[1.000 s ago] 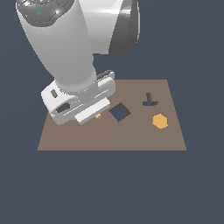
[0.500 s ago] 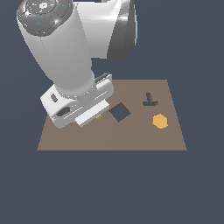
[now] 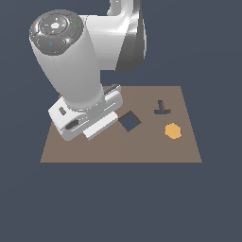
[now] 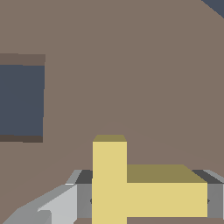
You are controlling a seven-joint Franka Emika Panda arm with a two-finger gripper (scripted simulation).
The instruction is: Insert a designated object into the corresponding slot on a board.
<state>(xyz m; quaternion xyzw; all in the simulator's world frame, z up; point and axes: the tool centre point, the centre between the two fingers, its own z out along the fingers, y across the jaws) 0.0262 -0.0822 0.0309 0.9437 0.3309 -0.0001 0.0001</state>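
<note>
- Exterior view: the big white arm (image 3: 80,71) leans over the brown board (image 3: 142,151), its bulk covering the part of the board toward the exterior view's left.
- From that angle the gripper (image 3: 90,124) sits low over the board, and its fingertips are hidden under the hand's housing.
- Toward the middle of the board is a dark square cutout (image 3: 129,121), turned like a diamond, just beside the hand.
- Further toward the exterior view's right is the small dark T-shaped slot (image 3: 162,109), open, with nothing in it.
- An orange hexagon (image 3: 173,131) lies flat on the board near the slot, apart from it.
- Up close in the wrist view, the yellow T-shaped block (image 4: 131,183) fills the space between the grey fingers (image 4: 85,200), one at the free end of its stem, the other at the flat back of its crossbar.
- The fingers appear pressed against the block's ends, so the gripper (image 4: 148,201) is grasping the block.
- That same close view shows bare brown board (image 4: 131,65) beyond the block, with the edge of a dark square cutout (image 4: 19,100) off to one side.
- So the block is in the hand, toward the exterior view's left, well apart from its slot.
</note>
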